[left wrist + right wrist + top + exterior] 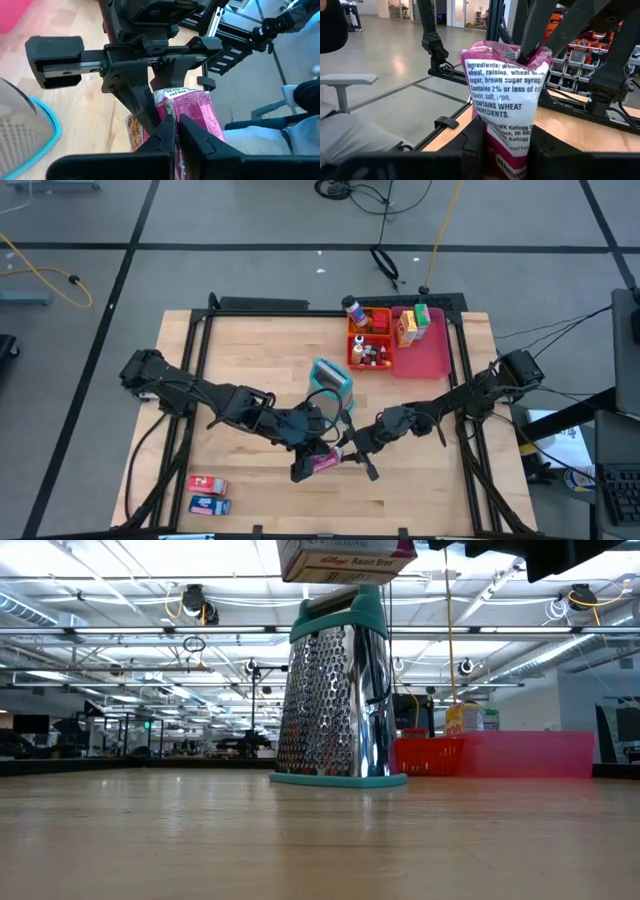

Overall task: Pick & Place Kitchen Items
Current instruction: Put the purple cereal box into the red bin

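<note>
I see both grippers pinching one crinkled pink Raisin Bran cereal box (pixel 506 105) above bare wood: left gripper (pixel 305 465) clamped shut, right gripper (pixel 345 452) narrow; grater (pixel 331 381) nearby.

Obstacles, mid-table: upright box grater (pixel 333 383), just behind both grippers meeting at a pink cereal box (pixel 327 461). Far right: orange tray (pixel 370 339) and pink tray (pixel 428 350), both loaded. Near left corner: red box (pixel 207 483), blue box (pixel 209 505). Open passage: bare wood (pixel 240 350) left-rear and near right.

You get bright, even overhead light from ceiling strips (pixel 120 580); glare on grater (pixel 335 705); near tabletop (pixel 300 850) blurred; faint shadows.
</note>
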Robot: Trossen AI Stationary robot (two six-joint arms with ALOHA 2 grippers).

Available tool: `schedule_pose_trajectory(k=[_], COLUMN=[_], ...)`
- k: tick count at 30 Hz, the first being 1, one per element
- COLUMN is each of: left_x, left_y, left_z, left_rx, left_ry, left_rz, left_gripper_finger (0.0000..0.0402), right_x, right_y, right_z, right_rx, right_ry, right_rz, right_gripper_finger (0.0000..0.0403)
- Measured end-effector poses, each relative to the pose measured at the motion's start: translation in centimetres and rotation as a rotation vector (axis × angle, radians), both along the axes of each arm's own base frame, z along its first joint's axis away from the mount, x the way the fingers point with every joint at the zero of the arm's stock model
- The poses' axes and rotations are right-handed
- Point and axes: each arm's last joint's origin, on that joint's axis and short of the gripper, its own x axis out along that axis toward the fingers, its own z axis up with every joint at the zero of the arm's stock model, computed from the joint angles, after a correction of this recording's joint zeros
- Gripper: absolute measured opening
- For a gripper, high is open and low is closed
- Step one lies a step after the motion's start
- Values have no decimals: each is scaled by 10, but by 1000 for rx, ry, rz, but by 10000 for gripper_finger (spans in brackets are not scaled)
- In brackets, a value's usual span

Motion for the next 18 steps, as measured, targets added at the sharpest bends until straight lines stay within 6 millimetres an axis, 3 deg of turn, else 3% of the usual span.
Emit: schedule_pose_trajectory(k=[7,18], left_x=[-1,-2], left_y=[-1,-2], left_z=[-1,-2], left_rx=[28,68], left_ry=[3,1], left_rz=[-15,-64], left_gripper_finger=[28,144], right_x=[-8,-21], right_y=[-3,-5], right_z=[8,15], right_rx=[-18,-52], right_ry=[48,129], right_rz=[-3,1], right_gripper_finger=[60,59])
